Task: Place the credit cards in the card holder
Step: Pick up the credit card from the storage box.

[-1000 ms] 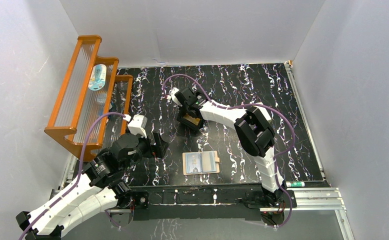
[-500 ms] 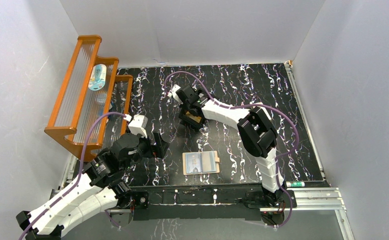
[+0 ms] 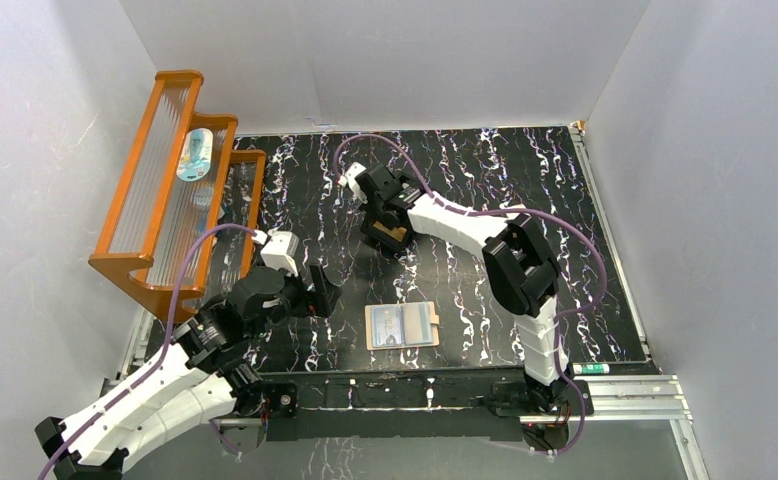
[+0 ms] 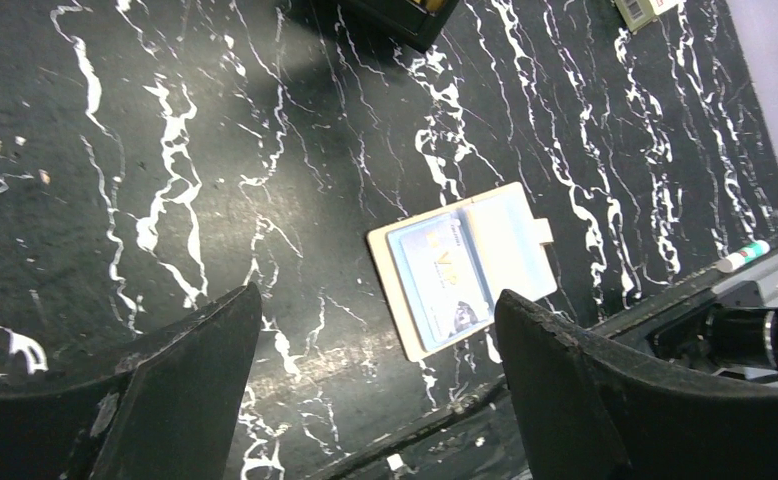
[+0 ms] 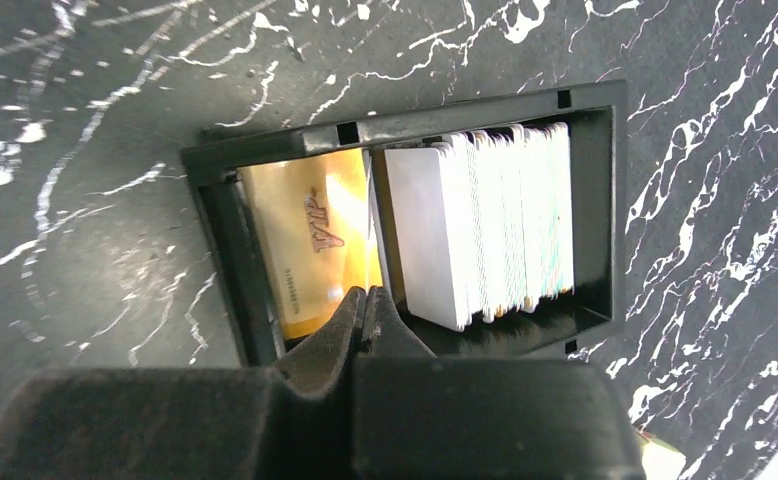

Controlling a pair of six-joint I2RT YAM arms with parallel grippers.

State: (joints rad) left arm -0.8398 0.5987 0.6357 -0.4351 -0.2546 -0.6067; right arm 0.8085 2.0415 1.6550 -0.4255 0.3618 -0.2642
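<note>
Credit cards [image 5: 485, 220] fill the tray [image 5: 597, 200] beside the right hand [image 5: 367, 300].

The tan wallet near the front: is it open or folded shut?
Open. The card holder lies spread flat, both halves facing up, a bluish card showing in one.

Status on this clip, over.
Left claw open, clear of card holder. Right claw shut in black tray at gold card; grip unconfirmed. Blue card sleeved. Nothing in the way.

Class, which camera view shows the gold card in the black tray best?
Right wrist: the gold card leans in one compartment of the black tray, lettering readable. Top external shows only a gold speck under the right gripper; left wrist barely catches the tray's corner.
</note>
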